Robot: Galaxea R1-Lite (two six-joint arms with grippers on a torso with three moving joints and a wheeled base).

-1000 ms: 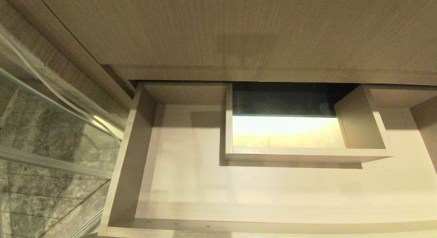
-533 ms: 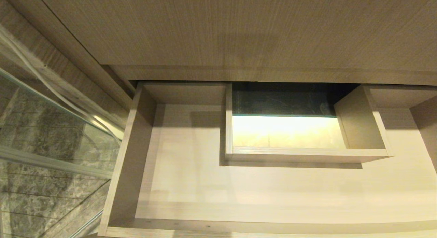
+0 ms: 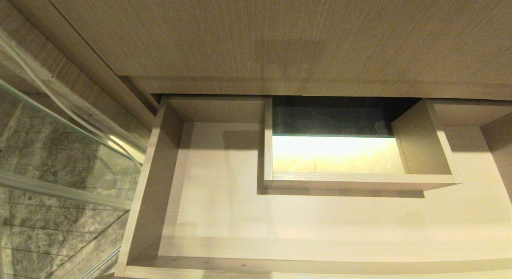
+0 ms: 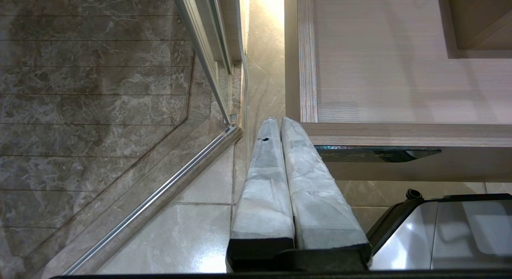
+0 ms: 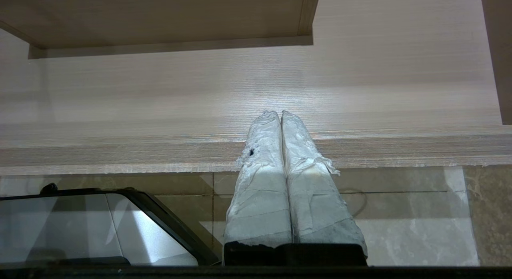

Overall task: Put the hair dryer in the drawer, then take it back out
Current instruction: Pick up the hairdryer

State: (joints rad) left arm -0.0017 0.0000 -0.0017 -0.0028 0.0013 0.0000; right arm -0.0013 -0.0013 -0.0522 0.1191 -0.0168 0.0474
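The drawer [image 3: 141, 199] is pulled out below me, and its pale floor is bare as far as I can see it. No hair dryer shows in any view. Neither arm appears in the head view. My left gripper [image 4: 279, 121] is shut with nothing in it, hanging outside the drawer's front left corner [image 4: 308, 129], beside the dark label plate [image 4: 376, 155]. My right gripper [image 5: 280, 114] is also shut and empty, with its tips over the drawer's front rim [image 5: 120, 155].
A boxed cut-out [image 3: 360, 182] takes up the drawer's back middle. A wood-grain panel [image 3: 280, 39] rises behind it. A glass shower partition [image 3: 60, 151] with a metal rail [image 4: 160, 191] stands at the left. My white base [image 4: 460, 231] rests on the tiled floor.
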